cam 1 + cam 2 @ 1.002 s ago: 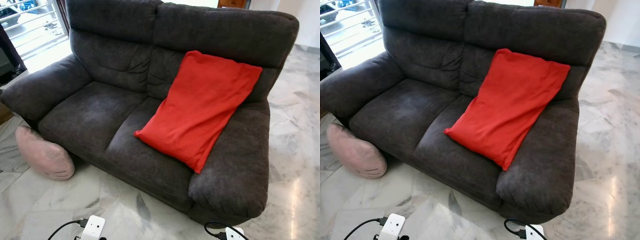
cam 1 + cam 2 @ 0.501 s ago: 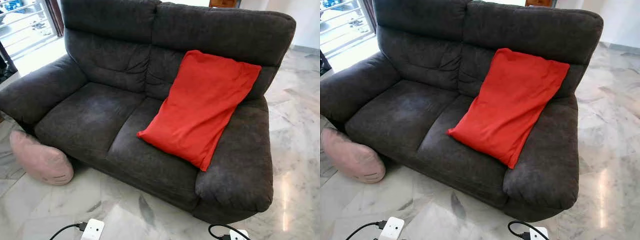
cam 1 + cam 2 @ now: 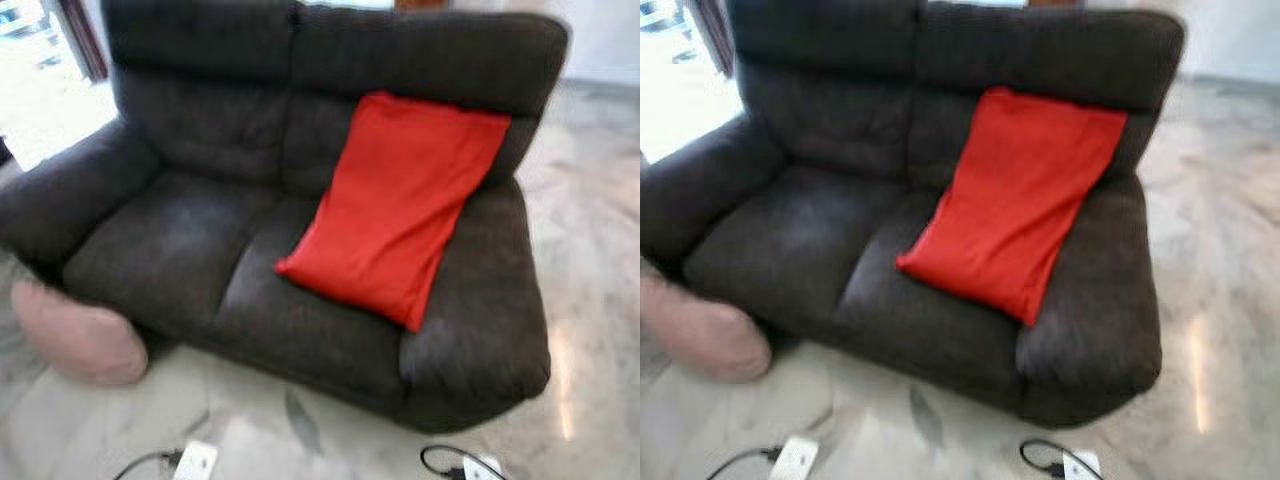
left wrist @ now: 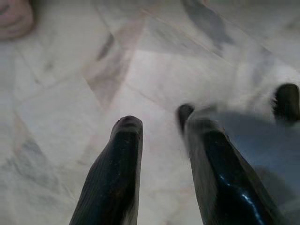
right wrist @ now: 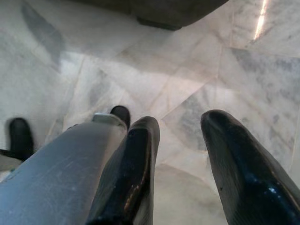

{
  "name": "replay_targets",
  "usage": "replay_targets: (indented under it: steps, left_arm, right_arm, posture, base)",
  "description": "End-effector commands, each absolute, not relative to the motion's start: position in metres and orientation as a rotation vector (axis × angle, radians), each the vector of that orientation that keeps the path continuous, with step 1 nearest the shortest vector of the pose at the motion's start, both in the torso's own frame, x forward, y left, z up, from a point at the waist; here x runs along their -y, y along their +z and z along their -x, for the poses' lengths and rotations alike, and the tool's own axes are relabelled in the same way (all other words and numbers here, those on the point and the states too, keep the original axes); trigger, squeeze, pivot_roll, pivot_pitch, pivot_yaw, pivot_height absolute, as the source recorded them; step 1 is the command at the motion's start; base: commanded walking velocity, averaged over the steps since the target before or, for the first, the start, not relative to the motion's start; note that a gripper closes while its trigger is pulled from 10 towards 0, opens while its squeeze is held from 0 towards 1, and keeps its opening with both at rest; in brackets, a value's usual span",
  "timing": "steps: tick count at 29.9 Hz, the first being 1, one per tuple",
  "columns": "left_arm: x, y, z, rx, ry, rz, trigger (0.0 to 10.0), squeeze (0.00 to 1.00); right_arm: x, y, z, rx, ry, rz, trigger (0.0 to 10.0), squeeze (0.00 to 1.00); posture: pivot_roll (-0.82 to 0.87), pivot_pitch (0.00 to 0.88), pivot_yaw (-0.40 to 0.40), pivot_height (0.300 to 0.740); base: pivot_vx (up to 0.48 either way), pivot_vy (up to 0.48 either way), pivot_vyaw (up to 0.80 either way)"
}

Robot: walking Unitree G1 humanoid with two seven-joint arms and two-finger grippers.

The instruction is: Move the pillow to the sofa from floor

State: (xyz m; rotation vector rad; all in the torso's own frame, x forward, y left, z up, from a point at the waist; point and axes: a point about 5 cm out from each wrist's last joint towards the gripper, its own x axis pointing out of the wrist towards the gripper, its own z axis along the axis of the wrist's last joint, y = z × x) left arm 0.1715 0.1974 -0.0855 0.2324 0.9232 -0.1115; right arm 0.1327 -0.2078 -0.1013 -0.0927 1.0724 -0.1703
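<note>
The view has blurred and shifted; nothing moved. Pink pillow (image 3: pixel 80 340) lies on marble floor (image 3: pixel 600 250) against the sofa (image 3: pixel 180 240). Both grippers (image 4: pixel 161 129) (image 5: pixel 180 126) hang parted, empty, over floor

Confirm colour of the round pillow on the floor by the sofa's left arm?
Pale pink pillow, clearest in the left eye view.
</note>
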Motion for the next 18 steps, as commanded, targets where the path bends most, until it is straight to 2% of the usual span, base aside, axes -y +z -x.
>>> replay_targets:
  steps: [1, 15, 18]
  left_arm:
    - [-0.205, -0.09, -0.16, -0.966, -0.087, -0.236, 10.0, 0.0]
    - [-0.203, -0.09, -0.161, -0.964, -0.088, -0.226, 10.0, 0.0]
    - [-0.203, -0.09, -0.161, -0.965, -0.087, -0.225, 10.0, 0.0]
  right_arm:
    - [0.199, -0.102, -0.134, -1.076, -0.155, 0.077, 10.0, 0.0]
    - [0.203, -0.102, -0.133, -1.076, -0.168, 0.076, 10.0, 0.0]
    - [0.209, -0.102, -0.132, -1.083, -0.176, 0.081, 10.0, 0.0]
  posture:
    - [0.04, 0.073, 0.023, 0.74]
    - [0.04, 0.079, 0.02, 0.74]
    - [0.04, 0.081, 0.02, 0.74]
  base:
    - [0.0, 0.368, 0.0]
    - [0.0, 0.364, 0.0]
    - [0.0, 0.364, -0.69]
